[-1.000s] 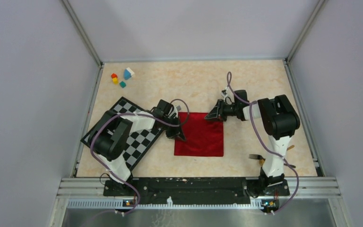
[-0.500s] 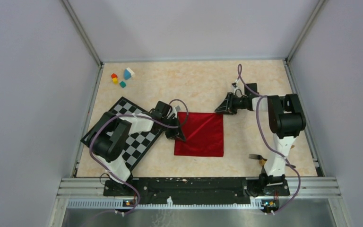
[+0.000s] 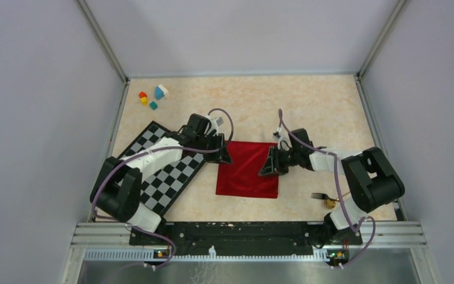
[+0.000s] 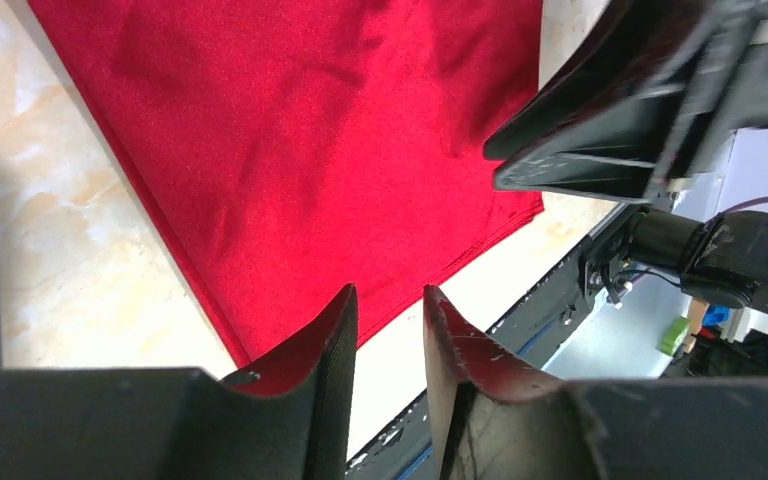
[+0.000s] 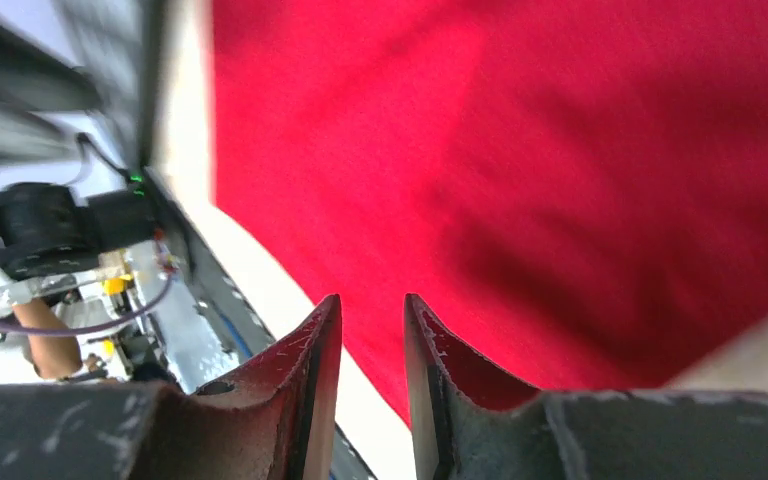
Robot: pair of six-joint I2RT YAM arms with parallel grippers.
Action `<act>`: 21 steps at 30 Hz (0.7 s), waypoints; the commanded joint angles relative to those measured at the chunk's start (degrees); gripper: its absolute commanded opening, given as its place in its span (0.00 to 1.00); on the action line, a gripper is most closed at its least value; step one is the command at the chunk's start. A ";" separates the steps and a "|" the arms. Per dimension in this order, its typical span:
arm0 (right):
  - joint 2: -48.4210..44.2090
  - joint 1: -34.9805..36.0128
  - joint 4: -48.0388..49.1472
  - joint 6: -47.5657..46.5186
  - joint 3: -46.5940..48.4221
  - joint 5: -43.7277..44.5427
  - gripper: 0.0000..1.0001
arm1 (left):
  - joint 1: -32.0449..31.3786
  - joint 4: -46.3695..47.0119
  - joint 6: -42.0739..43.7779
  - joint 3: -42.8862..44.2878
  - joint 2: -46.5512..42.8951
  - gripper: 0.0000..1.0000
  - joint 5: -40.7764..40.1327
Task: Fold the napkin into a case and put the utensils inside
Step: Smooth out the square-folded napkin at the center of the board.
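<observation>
The red napkin (image 3: 245,171) lies flat and spread on the table. It also shows in the left wrist view (image 4: 310,150) and in the right wrist view (image 5: 560,180). My left gripper (image 3: 223,156) is at the napkin's far left corner; its jaws (image 4: 390,292) stand a narrow gap apart with nothing between them. My right gripper (image 3: 268,168) hangs low over the napkin's right part; its jaws (image 5: 372,300) also stand slightly apart and empty. The dark fork (image 3: 319,196) and the gold spoon (image 3: 331,203) lie right of the napkin, by the right arm's base.
A black-and-white checkered mat (image 3: 171,174) lies left of the napkin, under the left arm. Small coloured blocks (image 3: 152,97) sit at the far left corner. A metal rail (image 3: 242,231) runs along the near edge.
My right gripper has swung from beyond the napkin's far right corner down over its right part. My left gripper has shifted a little toward the far left corner.
</observation>
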 commanded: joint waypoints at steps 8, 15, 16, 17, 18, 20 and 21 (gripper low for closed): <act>-11.48 -1.72 -16.62 -4.11 -6.85 19.37 0.30 | -0.67 2.34 -3.36 -15.57 -9.22 0.48 -3.04; -21.78 -1.62 -31.15 -1.79 0.15 26.76 0.43 | -7.66 9.21 -8.95 -18.05 -6.89 0.57 -1.27; -23.05 -1.71 -33.47 -0.31 0.70 29.09 0.45 | -8.82 10.27 -9.84 -18.08 -6.85 0.58 -1.27; -23.89 -1.72 -35.43 0.59 0.93 30.53 0.45 | -9.75 10.43 -10.54 -18.20 -6.88 0.59 -1.76; -24.66 -1.67 -36.68 1.71 0.74 31.00 0.46 | -10.32 10.33 -11.21 -18.41 -7.15 0.60 -2.75; -25.99 -1.63 -37.93 3.53 -0.58 31.40 0.46 | -10.98 10.26 -12.40 -19.53 -8.28 0.62 -4.47; -26.33 -1.51 -38.84 4.17 -0.54 31.90 0.46 | -11.10 10.08 -13.00 -20.44 -9.16 0.63 -5.20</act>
